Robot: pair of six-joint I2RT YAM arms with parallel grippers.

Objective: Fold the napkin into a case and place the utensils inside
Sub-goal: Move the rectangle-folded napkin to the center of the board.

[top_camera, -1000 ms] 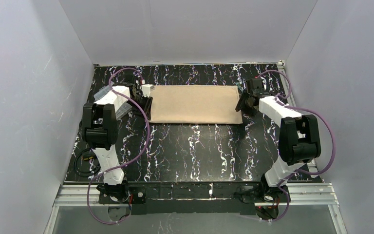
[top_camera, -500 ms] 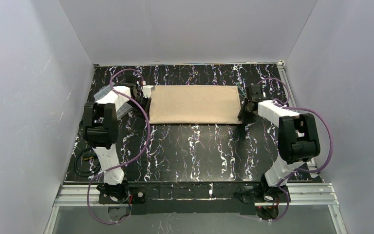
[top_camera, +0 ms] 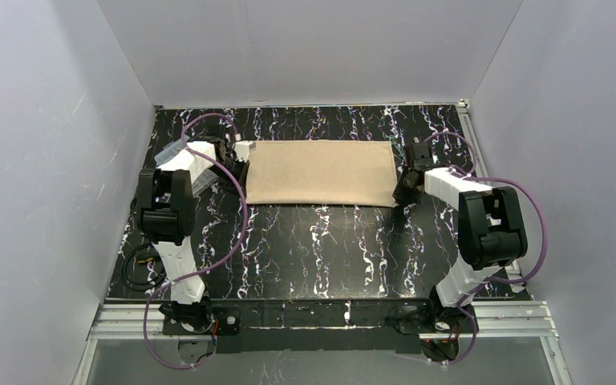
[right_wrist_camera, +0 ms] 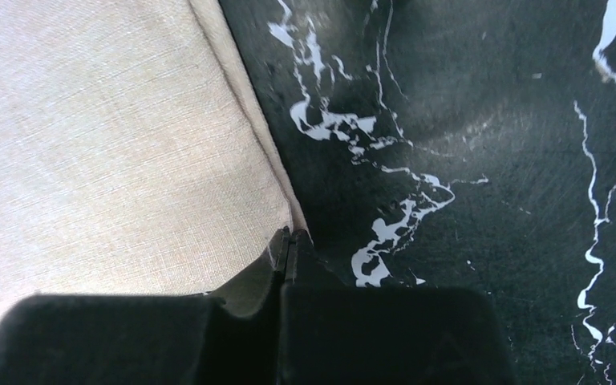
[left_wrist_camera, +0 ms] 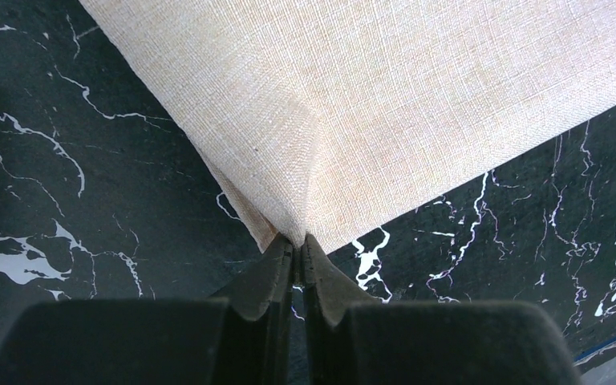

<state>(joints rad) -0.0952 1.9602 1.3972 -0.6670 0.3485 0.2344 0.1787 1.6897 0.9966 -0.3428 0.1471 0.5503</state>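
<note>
The napkin (top_camera: 321, 171) lies on the far half of the table as a flat tan rectangle. My left gripper (top_camera: 238, 170) is at its left end. In the left wrist view the left gripper (left_wrist_camera: 293, 243) is shut on a corner of the napkin (left_wrist_camera: 417, 88), and the cloth rises into a small pinched ridge at the tips. My right gripper (top_camera: 403, 188) is at the near right corner. In the right wrist view the right gripper (right_wrist_camera: 289, 241) is shut on the very edge of the napkin (right_wrist_camera: 104, 144). The utensils are partly in view, just beyond the napkin's right end.
The black marbled table (top_camera: 321, 249) has walls on three sides. A clear plastic box (top_camera: 172, 152) sits at the far left, mostly hidden under my left arm. A black cable coil (top_camera: 138, 269) lies near the left edge.
Both grippers have closed on the napkin. The right gripper has come down and nearer, to the napkin's near right corner. The cloth itself has hardly shifted.
</note>
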